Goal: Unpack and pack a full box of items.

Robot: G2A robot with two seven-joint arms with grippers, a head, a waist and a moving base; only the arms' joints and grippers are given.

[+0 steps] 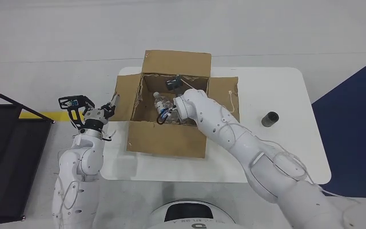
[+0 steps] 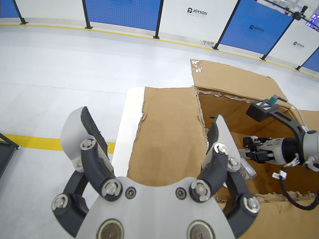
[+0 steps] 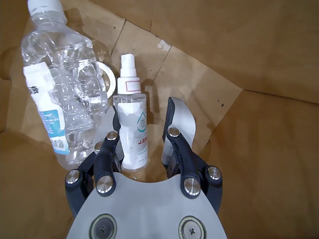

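An open cardboard box (image 1: 166,146) stands on the white table (image 1: 274,154) with its flaps folded out. My right gripper (image 3: 143,109) is down inside it, open, its fingers on either side of a small spray bottle (image 3: 131,115) lying on its side; one finger is close against the bottle, the other stands apart. A clear water bottle (image 3: 58,85) with a white cap lies beside it, seen from above as the water bottle (image 1: 160,103). My left gripper (image 2: 151,115) hangs open and holds nothing, beside the box's left flap (image 2: 169,135) near the table's left edge.
A tape roll (image 3: 108,79) lies on the box floor, partly under the water bottle. A dark cylinder (image 1: 270,119) stands on the table to the right of the box. A black rack (image 1: 17,149) sits on the floor at the left.
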